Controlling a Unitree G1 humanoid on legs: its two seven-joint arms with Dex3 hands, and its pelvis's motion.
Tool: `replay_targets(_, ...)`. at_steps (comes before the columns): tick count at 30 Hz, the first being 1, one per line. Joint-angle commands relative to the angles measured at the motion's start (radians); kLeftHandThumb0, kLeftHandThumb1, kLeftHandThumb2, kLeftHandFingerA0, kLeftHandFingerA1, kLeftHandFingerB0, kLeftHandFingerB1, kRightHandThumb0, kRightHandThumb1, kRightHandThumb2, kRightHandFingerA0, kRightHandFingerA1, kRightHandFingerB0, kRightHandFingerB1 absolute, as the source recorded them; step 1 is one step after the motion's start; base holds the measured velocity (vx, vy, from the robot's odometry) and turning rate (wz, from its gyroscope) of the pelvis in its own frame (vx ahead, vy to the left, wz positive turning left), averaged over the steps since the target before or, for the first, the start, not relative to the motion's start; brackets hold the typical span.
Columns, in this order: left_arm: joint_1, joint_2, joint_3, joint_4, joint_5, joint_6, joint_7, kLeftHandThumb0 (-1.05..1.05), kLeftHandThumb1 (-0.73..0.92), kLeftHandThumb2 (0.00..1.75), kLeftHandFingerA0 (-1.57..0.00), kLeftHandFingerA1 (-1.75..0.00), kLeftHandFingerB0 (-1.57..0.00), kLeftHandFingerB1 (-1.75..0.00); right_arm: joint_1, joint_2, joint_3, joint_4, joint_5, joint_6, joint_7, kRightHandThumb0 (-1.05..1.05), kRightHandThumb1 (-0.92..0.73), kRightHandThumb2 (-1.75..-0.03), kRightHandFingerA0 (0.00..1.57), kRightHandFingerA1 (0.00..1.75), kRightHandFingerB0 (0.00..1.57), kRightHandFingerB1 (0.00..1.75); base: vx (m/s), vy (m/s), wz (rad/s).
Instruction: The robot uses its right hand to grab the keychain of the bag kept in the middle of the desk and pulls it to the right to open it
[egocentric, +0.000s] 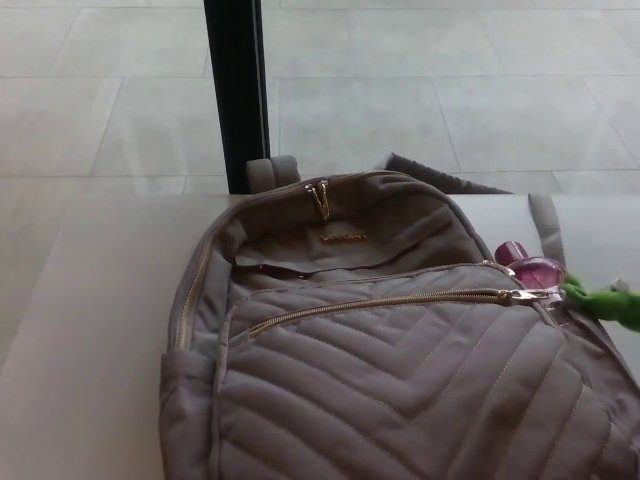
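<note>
With neither hand showing, cannot tell anything of fingers or hold. Lies flat mid-desk, quilted grey fabric backpack (400, 370), on pale desk (90, 330). Rests at gold front zipper's (380, 300) right end, green plush frog keychain (603, 301), beside pink charm (530, 266), probably because drawn rightward and let go.

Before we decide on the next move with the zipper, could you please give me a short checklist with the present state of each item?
1. Backpack flat on the desk: ok.
2. Zipper pull at the right end of the front zipper: ok.
3. Green keychain lying right of the pull: ok.
4. Right hand holding the keychain: not ok, no hand in view.
5. Front pocket actually gaping open: cannot tell.
</note>
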Motion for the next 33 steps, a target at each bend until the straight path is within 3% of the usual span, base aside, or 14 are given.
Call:
replay_targets(1,0.003,0.010,0.004,0.005,0.008,0.002,0.001,-0.80,0.88,0.67,-0.73,-0.56,-0.67,-0.46,0.102,-0.062,-0.017,-0.082,0.104,0.033,0.178,-0.57,-0.63,-0.59,0.52,0.45,0.18,0.28,0.00,0.000,0.00)
replay_targets(3,0.003,0.009,0.004,0.005,0.007,0.008,-0.003,-0.79,0.88,0.66,-0.75,-0.57,-0.67,-0.46,0.139,-0.092,-0.012,-0.122,0.115,0.075,0.257,-0.80,-0.51,-0.91,0.03,0.39,0.00,0.12,0.00,0.000,0.00)
replay_targets(7,0.002,0.009,0.007,0.004,0.002,0.012,-0.007,-0.78,0.88,0.66,-0.75,-0.58,-0.66,-0.47,0.172,-0.119,-0.023,-0.154,0.150,0.153,0.354,-1.02,-0.60,-0.99,0.00,0.13,0.00,0.00,0.00,0.000,0.00)
replay_targets(8,0.002,0.008,0.007,0.005,0.002,0.013,-0.009,-0.79,0.88,0.66,-0.76,-0.59,-0.67,-0.47,0.180,-0.125,-0.031,-0.157,0.160,0.170,0.374,-0.93,-0.68,-0.61,0.00,0.00,0.00,0.00,0.00,0.000,0.00)
replay_targets(14,0.000,0.009,0.003,0.007,0.008,0.017,0.003,-0.78,0.87,0.66,-0.77,-0.59,-0.70,-0.46,0.227,-0.120,-0.158,-0.076,0.249,0.241,0.399,-0.93,-0.68,-0.61,0.00,0.00,0.00,0.00,0.00,0.000,0.00)
replay_targets(15,0.000,0.011,0.005,0.008,0.006,0.007,0.001,-0.79,0.87,0.66,-0.77,-0.60,-0.70,-0.47,0.248,-0.093,-0.222,-0.030,0.291,0.212,0.365,-1.04,-0.61,-0.96,0.00,0.25,0.00,0.00,0.00,0.000,0.00)
replay_targets(17,0.002,0.013,0.003,0.004,0.008,0.001,0.002,-0.79,0.88,0.66,-0.76,-0.58,-0.69,-0.47,0.300,-0.039,-0.350,0.033,0.326,0.239,0.292,-1.05,-0.62,-1.03,0.00,0.34,0.00,0.20,0.00,0.000,0.00)
replay_targets(24,-0.005,0.011,0.000,0.003,0.012,0.014,0.009,-0.77,0.88,0.66,-0.76,-0.57,-0.68,-0.46,0.353,0.055,-0.561,0.334,0.424,0.278,0.155,-0.83,-0.54,-0.95,0.00,0.46,0.00,0.27,0.00,0.000,0.00)
replay_targets(25,-0.009,0.010,-0.002,0.006,0.013,0.021,0.009,-0.77,0.88,0.67,-0.75,-0.57,-0.66,-0.46,0.369,0.085,-0.610,0.374,0.457,0.294,0.137,-0.72,-0.68,-0.61,0.00,0.41,0.00,0.34,0.00,0.000,0.00)
replay_targets(27,-0.010,0.010,-0.004,0.009,0.016,0.020,0.013,-0.78,0.87,0.67,-0.75,-0.58,-0.67,-0.47,0.395,0.110,-0.645,0.421,0.477,0.274,0.126,-0.71,-0.71,-0.61,0.00,0.60,0.00,0.33,0.00,0.000,0.00)
replay_targets(28,-0.012,0.008,0.003,0.011,0.007,0.028,0.005,-0.78,0.87,0.66,-0.75,-0.58,-0.66,-0.46,0.391,0.110,-0.656,0.491,0.473,0.282,0.094,-0.73,-0.51,-0.93,0.02,0.61,0.00,0.37,0.00,0.000,0.00)
replay_targets(29,-0.011,0.007,0.006,0.011,0.004,0.027,0.006,-0.77,0.87,0.66,-0.76,-0.59,-0.67,-0.46,0.388,0.119,-0.687,0.540,0.504,0.293,0.093,-0.77,-0.50,-0.92,0.09,0.69,0.02,0.34,0.00,0.000,0.00)
replay_targets(30,-0.009,0.011,0.003,0.006,0.007,0.023,0.000,-0.77,0.88,0.66,-0.74,-0.60,-0.65,-0.47,0.388,0.130,-0.715,0.609,0.525,0.295,0.066,-0.73,-0.49,-0.85,1.00,1.27,0.02,0.51,0.00,0.000,0.00)
replay_targets(33,-0.010,0.017,-0.003,0.000,0.012,0.029,-0.006,-0.76,0.89,0.66,-0.73,-0.61,-0.63,-0.46,0.389,0.138,-0.746,0.717,0.553,0.297,0.052,-0.57,-0.60,-0.60,1.25,1.53,0.10,0.65,0.00,0.000,0.00)
